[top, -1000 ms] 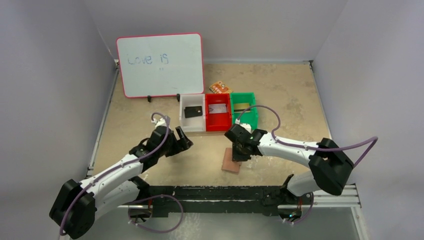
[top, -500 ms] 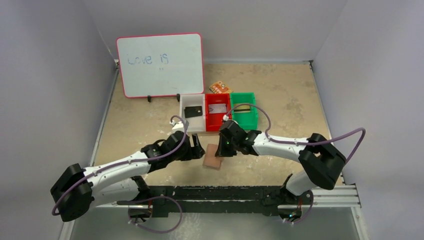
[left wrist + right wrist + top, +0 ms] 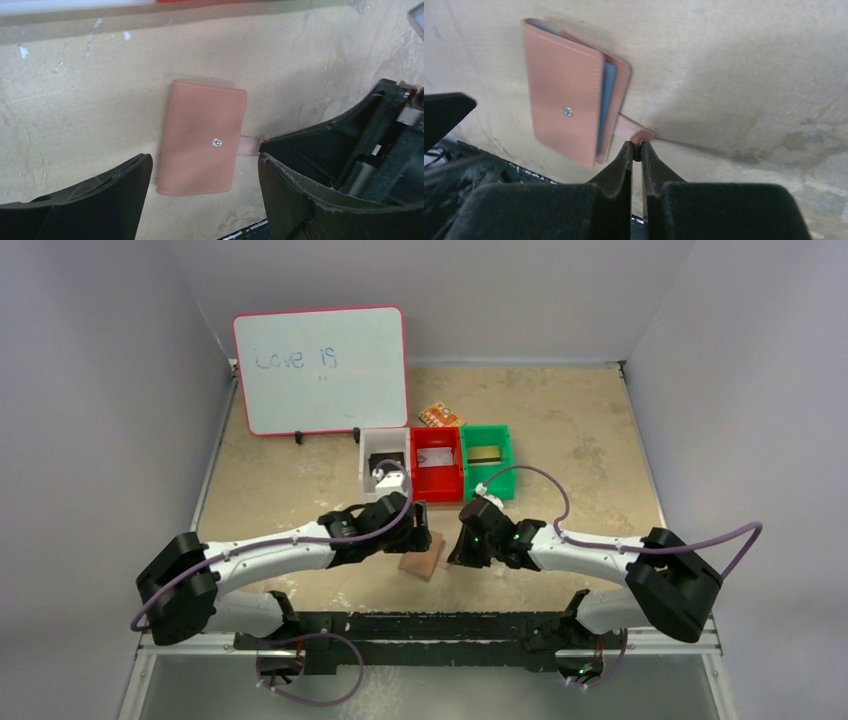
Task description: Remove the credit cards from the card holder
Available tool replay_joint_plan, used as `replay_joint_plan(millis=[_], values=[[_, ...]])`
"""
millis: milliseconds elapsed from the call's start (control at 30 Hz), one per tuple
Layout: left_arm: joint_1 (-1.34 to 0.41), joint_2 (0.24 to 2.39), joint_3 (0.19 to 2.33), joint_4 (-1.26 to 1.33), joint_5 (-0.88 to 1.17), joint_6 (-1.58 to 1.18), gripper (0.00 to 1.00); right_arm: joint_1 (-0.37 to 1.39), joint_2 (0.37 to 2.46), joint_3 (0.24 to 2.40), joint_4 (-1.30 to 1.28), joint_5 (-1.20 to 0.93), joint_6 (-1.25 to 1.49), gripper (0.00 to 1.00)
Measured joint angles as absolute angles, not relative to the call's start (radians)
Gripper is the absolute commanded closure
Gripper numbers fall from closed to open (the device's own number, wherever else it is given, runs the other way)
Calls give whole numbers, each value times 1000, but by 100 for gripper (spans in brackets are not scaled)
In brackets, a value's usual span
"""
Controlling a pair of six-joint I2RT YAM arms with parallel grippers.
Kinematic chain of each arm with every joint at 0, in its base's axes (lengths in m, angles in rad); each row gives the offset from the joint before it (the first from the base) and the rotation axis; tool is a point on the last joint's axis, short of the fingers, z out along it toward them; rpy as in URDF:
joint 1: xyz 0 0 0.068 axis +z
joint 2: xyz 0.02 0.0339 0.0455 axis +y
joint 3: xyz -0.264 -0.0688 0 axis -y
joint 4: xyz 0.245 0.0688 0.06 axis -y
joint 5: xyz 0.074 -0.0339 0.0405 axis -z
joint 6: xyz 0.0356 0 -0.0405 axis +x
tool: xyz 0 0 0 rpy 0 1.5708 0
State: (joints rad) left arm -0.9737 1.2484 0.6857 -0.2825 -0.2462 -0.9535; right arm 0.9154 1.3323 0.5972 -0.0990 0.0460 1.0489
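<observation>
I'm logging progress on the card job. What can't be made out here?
Cards inside the card holder: right wrist view, cover hides all but a blue edge.
Tip of the tab: right wrist view, pinched inside the right gripper.
Contents of the white bin: top view, left arm covers part.

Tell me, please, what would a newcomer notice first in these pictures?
The tan card holder lies front and centre on the table, its snap tab pinched by the right gripper. The left gripper hangs open over it. A whiteboard reading "Love is" stands behind.
</observation>
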Motion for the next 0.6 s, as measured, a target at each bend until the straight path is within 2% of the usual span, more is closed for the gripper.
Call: replay_joint_plan(millis=[167, 267, 400, 500, 600], values=[[-1065, 1366, 838, -373, -334, -915, 22, 915, 1305, 535, -70, 63, 1119, 88], [-1109, 1434, 906, -427, -395, -897, 22, 915, 1286, 508, -47, 66, 1146, 79], [-1150, 1499, 949, -496, -464, -897, 21, 915, 1275, 479, -45, 80, 1168, 75], [-1164, 1528, 966, -547, -508, -902, 21, 915, 1263, 468, -36, 86, 1184, 76], [-1168, 1533, 971, -579, -533, -907, 21, 915, 1243, 446, -24, 88, 1197, 83]])
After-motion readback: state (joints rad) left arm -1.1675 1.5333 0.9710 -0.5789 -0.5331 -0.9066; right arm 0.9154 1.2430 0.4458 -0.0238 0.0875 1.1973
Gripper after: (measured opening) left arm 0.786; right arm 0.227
